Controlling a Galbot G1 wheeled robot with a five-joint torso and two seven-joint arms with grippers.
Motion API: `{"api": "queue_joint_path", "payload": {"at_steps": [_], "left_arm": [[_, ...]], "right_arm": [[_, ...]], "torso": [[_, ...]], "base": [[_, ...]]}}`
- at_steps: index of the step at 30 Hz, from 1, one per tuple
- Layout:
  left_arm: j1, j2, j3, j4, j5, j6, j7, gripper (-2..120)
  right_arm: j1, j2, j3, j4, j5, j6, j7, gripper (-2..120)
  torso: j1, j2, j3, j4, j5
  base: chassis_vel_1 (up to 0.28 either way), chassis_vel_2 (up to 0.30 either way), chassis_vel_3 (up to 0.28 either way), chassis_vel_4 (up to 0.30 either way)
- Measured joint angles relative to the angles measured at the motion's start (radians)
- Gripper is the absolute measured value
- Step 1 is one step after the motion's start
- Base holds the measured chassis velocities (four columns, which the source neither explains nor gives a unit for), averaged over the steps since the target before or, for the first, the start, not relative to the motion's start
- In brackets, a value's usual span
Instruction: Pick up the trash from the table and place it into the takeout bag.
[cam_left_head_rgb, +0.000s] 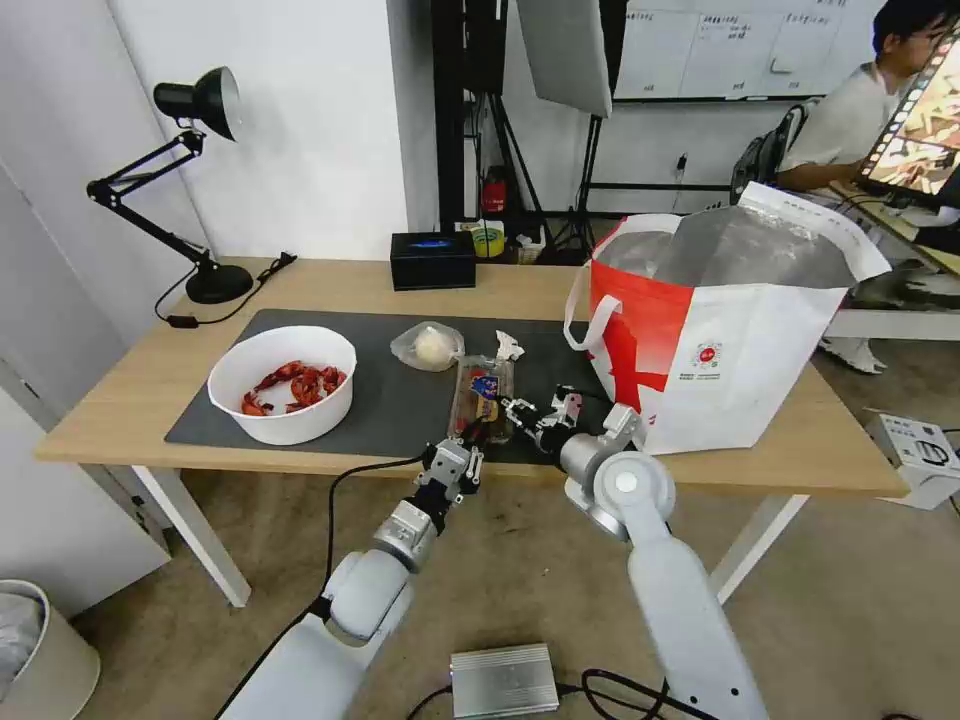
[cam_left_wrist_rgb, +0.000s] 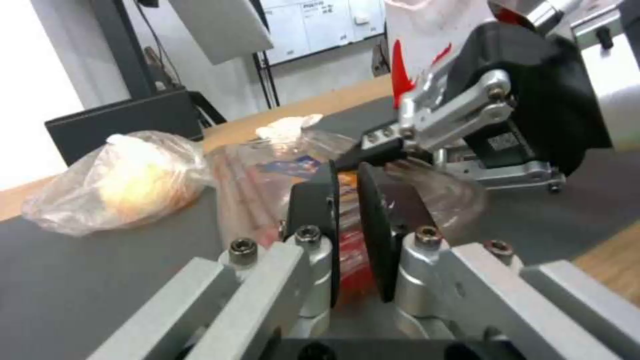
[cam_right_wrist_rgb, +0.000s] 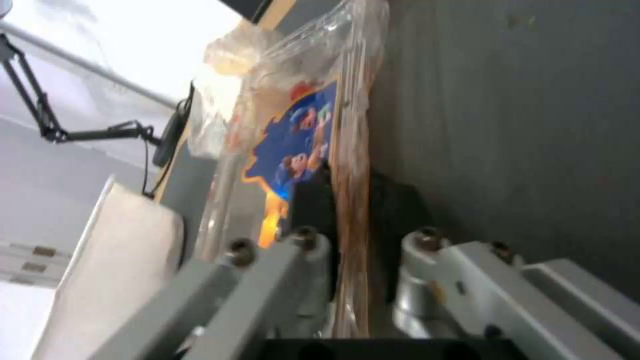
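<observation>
- Spanning the head view, the table (cam_left_head_rgb: 130, 400) carries a dark mat (cam_left_head_rgb: 400, 400).
- Takeout bag (cam_left_head_rgb: 740, 350) stands open at 3 o'clock.
- White bowl (cam_left_head_rgb: 283, 385) of red shells sits at 9 o'clock.
- Clamshell tray (cam_left_head_rgb: 483, 395) lies at the mat's 6 o'clock edge, small clear bag (cam_left_head_rgb: 428, 346) beside it.
- Left gripper (cam_left_head_rgb: 472, 437) pinches the tray's near rim.
- Right gripper (cam_left_head_rgb: 522, 412) clamps its bag-side edge.

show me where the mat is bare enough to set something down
Bare mat lies between the bowl and the tray, and behind the bowl toward the tissue box. It is crowded around the tray, where both grippers grip it beside the bag.
</observation>
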Motion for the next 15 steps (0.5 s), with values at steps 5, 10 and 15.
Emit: {"api": "queue_joint_path", "payload": {"at_steps": [5,10,15], "left_arm": [[0.013,0.001,-0.017,-0.021,-0.030,0.001,-0.004,33],[0.028,0.011,-0.030,-0.073,-0.151,0.030,-0.046,53],[0.046,0.024,-0.055,-0.117,-0.242,0.060,-0.072,72]], "right_arm": [[-0.006,0.000,-0.002,0.005,-0.010,0.011,0.004,0],[-0.008,-0.001,-0.008,0.006,-0.030,0.033,-0.008,0],[-0.011,-0.003,-0.012,0.007,-0.043,0.056,-0.025,0]], "torso": [[0.000,0.000,0.000,0.0000,0.0000],[0.000,0.000,0.000,-0.0001,0.0000],[0.000,0.000,0.000,-0.0003,-0.0001]], "base": [[0.000,0.000,0.000,0.000],[0.000,0.000,0.000,0.000],[0.000,0.000,0.000,0.000]]}}
